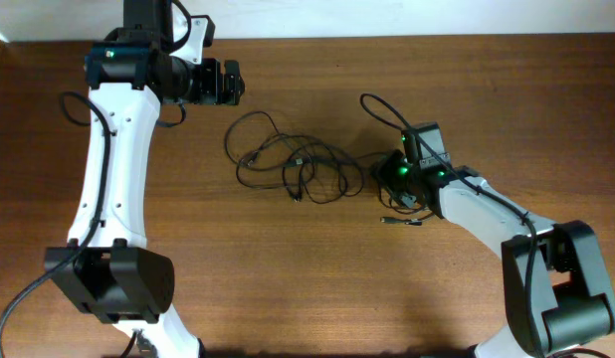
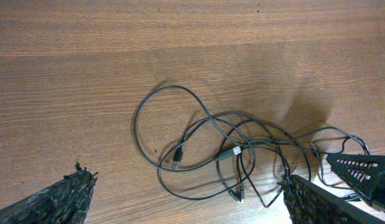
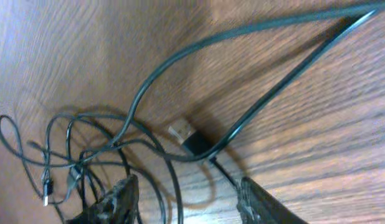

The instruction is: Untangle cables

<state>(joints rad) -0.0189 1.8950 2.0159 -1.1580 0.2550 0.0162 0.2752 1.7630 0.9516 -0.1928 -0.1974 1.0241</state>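
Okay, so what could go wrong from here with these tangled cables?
The right gripper straddles several crossing strands of the cables, so it may pinch more than one. The left gripper is open and off the tangle, so a pull could drag the whole bundle.

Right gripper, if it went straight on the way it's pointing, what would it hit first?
Probably the cables: a plug and cord lie just ahead of the right gripper, wooden table right behind; depth is unclear.

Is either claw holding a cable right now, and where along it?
Nothing is held. The left claw hangs open, away from the cables. The right claw straddles strands at the tangle's right edge, jaws wider apart than the cord, not gripping.
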